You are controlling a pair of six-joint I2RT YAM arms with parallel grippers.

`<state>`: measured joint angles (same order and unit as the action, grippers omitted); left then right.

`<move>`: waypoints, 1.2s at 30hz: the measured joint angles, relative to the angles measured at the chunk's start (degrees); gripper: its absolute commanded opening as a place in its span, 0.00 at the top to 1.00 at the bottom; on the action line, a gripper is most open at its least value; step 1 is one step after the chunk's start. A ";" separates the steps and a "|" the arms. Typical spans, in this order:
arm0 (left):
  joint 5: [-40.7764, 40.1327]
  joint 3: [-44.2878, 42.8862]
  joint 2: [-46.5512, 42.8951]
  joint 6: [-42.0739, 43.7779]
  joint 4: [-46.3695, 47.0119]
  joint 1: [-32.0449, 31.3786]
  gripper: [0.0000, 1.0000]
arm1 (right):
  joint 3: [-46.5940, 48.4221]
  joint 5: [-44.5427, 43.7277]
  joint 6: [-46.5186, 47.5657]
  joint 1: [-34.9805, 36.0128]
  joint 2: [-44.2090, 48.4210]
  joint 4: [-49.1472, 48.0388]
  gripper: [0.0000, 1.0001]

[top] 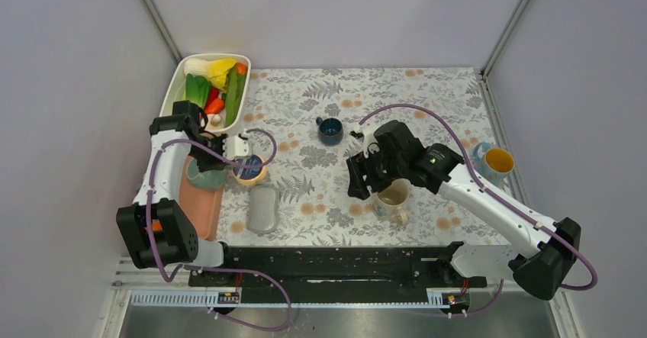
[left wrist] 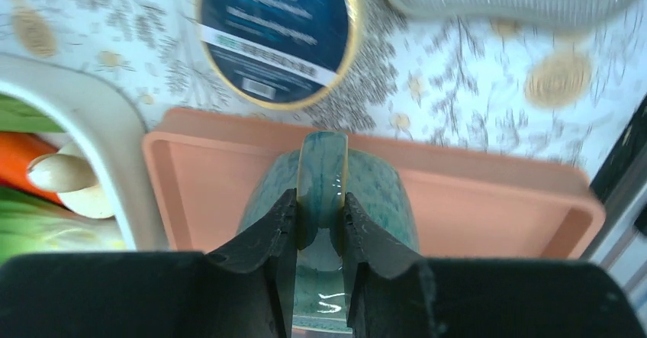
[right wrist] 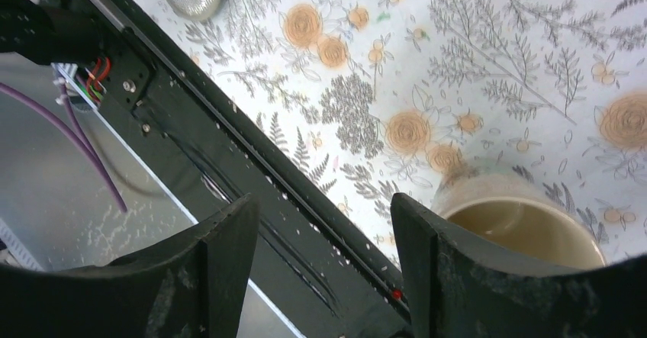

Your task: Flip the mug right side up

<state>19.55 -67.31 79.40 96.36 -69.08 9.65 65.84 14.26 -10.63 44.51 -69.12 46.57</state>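
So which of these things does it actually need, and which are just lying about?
Needed: green mug; left gripper, clamped on its handle.
Lying about: cream mug; small blue cup; blue-and-yellow mug; vegetable tub; blue tin; grey ribbed object; pink tray.

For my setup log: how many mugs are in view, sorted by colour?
green mug: 1
dark blue mug: 1
beige mug: 1
light blue mug, yellow inside: 1
Total: 4
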 measured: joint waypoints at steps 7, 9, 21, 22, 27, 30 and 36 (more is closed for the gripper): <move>12.48 -6.78 0.76 -20.61 2.54 0.00 1.00 | 0.35 -0.11 -2.29 1.22 -1.90 -10.01 0.28; 15.50 -8.79 0.85 -26.47 3.26 0.00 1.00 | 0.96 0.26 -2.58 2.12 -4.11 -13.35 0.27; 32.17 -13.90 1.36 -53.18 10.54 -4.63 1.00 | 1.88 3.48 -7.98 2.36 -14.73 -32.37 0.24; 33.22 -14.14 1.36 -54.58 11.19 -5.29 1.00 | 1.70 4.04 -8.68 2.10 -14.80 -34.53 0.24; 37.13 -15.32 0.79 -60.98 14.10 -8.59 1.00 | -2.75 8.81 -13.33 -1.70 -14.80 -48.68 0.19; 37.22 -15.28 -0.61 -66.29 17.59 -10.45 1.00 | -5.75 10.71 -14.53 -2.75 -14.86 -54.66 0.11; 38.71 -15.26 -2.03 -74.97 24.30 -12.46 1.00 | -11.43 16.28 -16.33 -1.81 -15.04 -68.17 0.09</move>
<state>58.26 -82.56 77.36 21.39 -44.77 -2.81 54.41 30.55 -26.96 42.70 -84.16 -21.61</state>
